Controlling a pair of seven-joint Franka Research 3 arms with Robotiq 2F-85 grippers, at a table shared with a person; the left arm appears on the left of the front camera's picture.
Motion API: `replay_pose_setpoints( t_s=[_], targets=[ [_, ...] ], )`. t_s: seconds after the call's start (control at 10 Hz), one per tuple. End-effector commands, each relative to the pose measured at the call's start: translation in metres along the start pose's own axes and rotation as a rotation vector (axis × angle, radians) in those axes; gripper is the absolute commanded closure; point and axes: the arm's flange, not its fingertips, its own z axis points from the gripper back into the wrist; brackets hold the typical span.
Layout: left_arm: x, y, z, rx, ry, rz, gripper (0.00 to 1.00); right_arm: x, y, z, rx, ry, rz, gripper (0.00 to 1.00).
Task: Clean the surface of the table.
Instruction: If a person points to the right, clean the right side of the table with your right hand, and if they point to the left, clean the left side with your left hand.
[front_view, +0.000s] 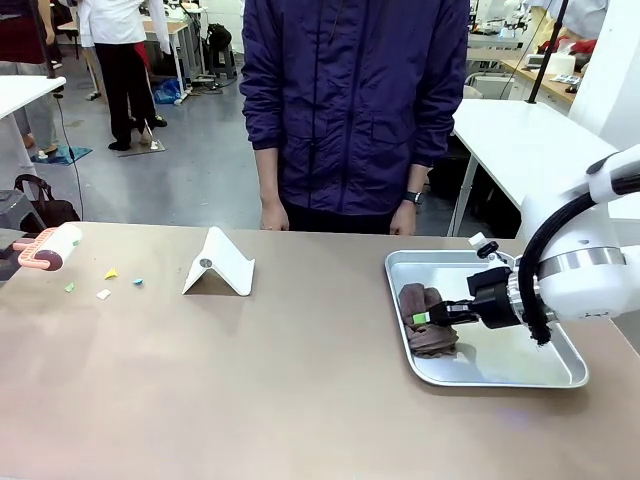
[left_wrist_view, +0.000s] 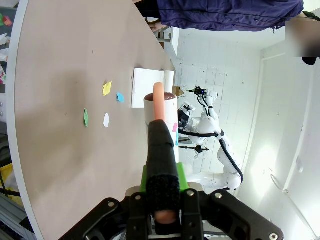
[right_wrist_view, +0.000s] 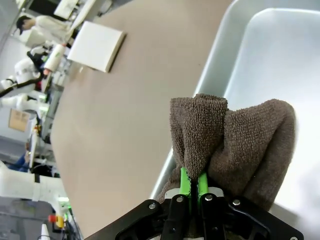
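A: front view first: the table (front_view: 300, 400) is seen spread across the whole foreground, tray (front_view: 570, 378) set on its right part, scraps (front_view: 110, 273) scattered at the left. The right gripper (front_view: 424, 319) is clamped on the cloth (front_view: 436, 340) in the tray

B: left wrist: the left gripper (left_wrist_view: 161, 150) is closed tight on the roller (left_wrist_view: 159, 102) handle, held over the table near the scraps. Right wrist: the pads (right_wrist_view: 184, 182) are pinched shut on a cloth fold, table seen beside the tray
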Motion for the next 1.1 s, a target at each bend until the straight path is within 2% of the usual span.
replay_pose_setpoints(
  t_s=[0.0, 0.2, 0.3, 0.6, 1.0],
  targets=[
    [-0.003, -0.003, 0.0, 0.004, 0.012, -0.018, 1.0, -0.014, 0.003, 0.0, 0.0, 0.082, -0.005, 0.94],
    [-0.003, -0.003, 0.0, 0.004, 0.012, -0.018, 1.0, 0.0, -0.009, 0.02, -0.028, 0.011, -0.022, 0.94],
    [-0.003, -0.003, 0.0, 0.004, 0.012, -0.018, 1.0, 0.011, -0.014, 0.036, 0.0, -0.043, -0.06, 0.94],
    [-0.003, -0.003, 0.0, 0.004, 0.012, -0.018, 1.0, 0.042, -0.021, 0.124, 0.297, -0.208, -0.29, 0.94],
    [-0.003, -0.003, 0.0, 0.004, 0.012, -0.018, 1.0, 0.05, -0.032, 0.218, 0.619, -0.277, -0.535, 0.94]
  ],
)
